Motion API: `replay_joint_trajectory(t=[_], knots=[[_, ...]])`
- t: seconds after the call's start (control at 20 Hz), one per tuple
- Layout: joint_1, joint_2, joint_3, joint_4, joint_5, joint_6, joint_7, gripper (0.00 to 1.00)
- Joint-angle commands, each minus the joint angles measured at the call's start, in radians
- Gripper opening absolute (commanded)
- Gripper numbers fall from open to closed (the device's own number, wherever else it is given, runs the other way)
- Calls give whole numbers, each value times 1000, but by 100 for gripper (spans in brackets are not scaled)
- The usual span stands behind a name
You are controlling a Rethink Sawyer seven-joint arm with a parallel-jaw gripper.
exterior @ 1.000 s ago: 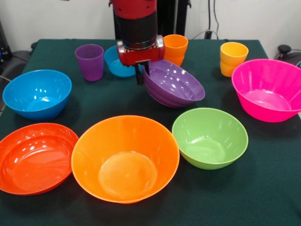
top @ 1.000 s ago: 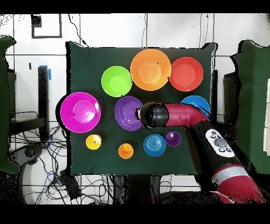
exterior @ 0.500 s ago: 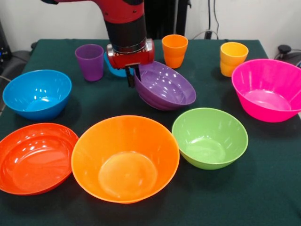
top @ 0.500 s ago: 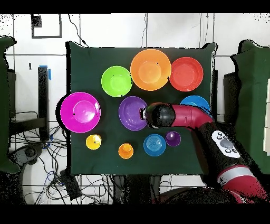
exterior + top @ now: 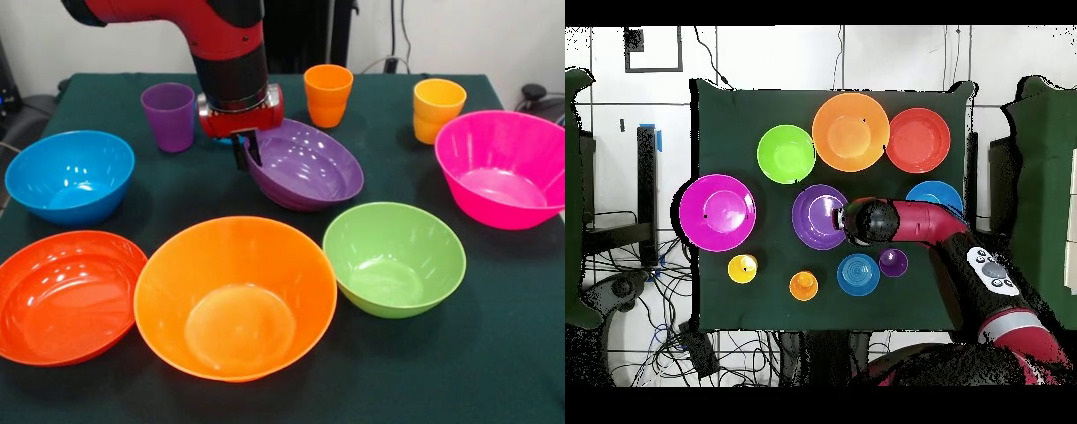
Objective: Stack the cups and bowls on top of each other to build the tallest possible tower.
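Pinching the rim of the tilted purple bowl [image 5: 305, 166] — the gripper [image 5: 242, 152], fingers clamped.

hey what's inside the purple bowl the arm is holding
Nothing: the tilted purple bowl looks empty in both views. The gripper pinches its rim, so the strip of rim under the arm stays hidden.

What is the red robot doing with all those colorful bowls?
The robot's gripper pinches the rim of the purple bowl and holds it tilted, one side lifted off the green table. Nothing is stacked yet. The pink bowl, green bowl, big orange bowl, red-orange bowl and blue bowl each sit alone, and the three cups stand along the back.
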Motion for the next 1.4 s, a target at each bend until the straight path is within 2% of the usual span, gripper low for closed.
replay_joint_trajectory(t=[0.05, 0.7, 1.4], knots=[[-6, 73, 73, -79, -87, -11, -144, 0], [-67, 81, 118, -138, -94, 82, -233, 0], [-92, 96, 141, -143, -114, 91, -241, 0]])
